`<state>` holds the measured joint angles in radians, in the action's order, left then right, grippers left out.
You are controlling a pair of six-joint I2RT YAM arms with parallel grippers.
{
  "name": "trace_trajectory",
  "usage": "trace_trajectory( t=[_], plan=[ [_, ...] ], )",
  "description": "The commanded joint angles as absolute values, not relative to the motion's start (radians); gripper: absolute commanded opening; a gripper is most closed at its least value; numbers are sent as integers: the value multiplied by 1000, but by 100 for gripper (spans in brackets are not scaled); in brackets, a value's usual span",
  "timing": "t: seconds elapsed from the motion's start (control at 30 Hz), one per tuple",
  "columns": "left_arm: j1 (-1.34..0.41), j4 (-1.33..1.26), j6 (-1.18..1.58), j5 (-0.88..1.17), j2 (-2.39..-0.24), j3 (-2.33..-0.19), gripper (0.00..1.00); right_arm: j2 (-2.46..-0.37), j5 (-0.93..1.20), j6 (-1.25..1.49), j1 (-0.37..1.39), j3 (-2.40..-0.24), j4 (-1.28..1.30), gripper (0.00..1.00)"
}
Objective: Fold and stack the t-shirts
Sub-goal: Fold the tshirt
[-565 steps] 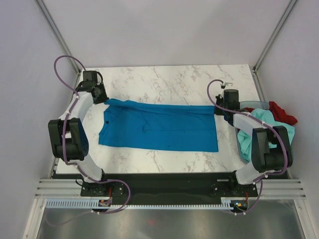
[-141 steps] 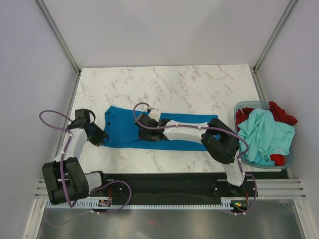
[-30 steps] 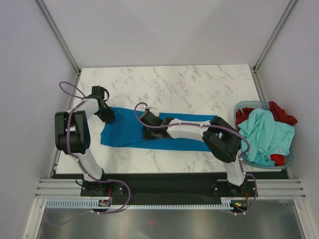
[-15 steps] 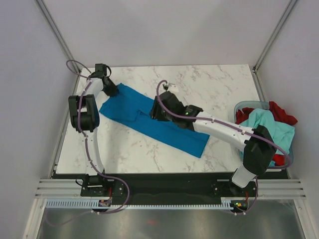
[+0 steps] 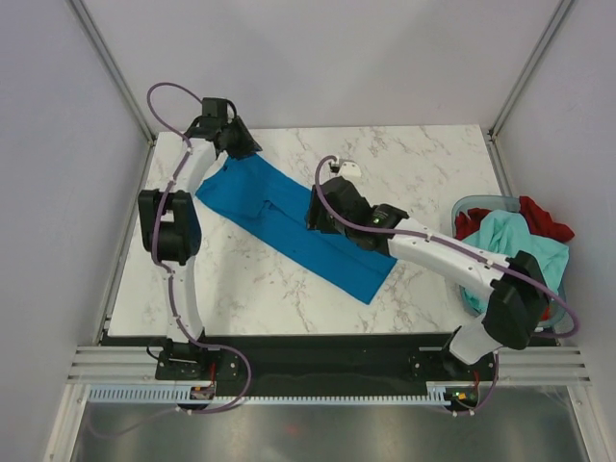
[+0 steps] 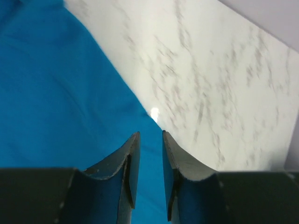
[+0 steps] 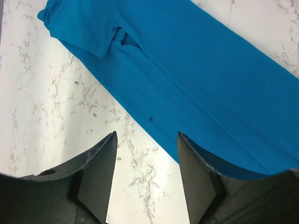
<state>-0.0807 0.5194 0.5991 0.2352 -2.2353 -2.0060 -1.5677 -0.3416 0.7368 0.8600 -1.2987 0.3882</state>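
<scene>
Blue t-shirt [image 5: 274, 217], left jaws slightly apart above its far corner, right jaws apart over its middle

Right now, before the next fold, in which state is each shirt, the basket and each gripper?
blue t-shirt: folded into a long strip, lying diagonally on the table.
mint t-shirt: crumpled in the basket, unfolded.
red t-shirt: crumpled in the basket, mostly covered.
basket: upright, holding two shirts.
left gripper: nearly closed, empty, above the blue t-shirt's edge.
right gripper: open, above the blue t-shirt.
</scene>
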Motion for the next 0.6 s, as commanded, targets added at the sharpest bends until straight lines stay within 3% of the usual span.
trace_trajectory(
  t=[0.0, 0.27, 0.57],
  plan=[
    [-167, 483, 566, 239, -2028, -1887, 33, -1439, -388, 723, 859, -1249, 402, 63],
    [-392, 342, 663, 230, -1816, -1430, 29, -1240, -380, 701, 799, -1163, 474, 59],
    [-610, 268, 755, 200, -1819, -1232, 6, -1088, -433, 678, 767, -1146, 543, 58]
  ],
)
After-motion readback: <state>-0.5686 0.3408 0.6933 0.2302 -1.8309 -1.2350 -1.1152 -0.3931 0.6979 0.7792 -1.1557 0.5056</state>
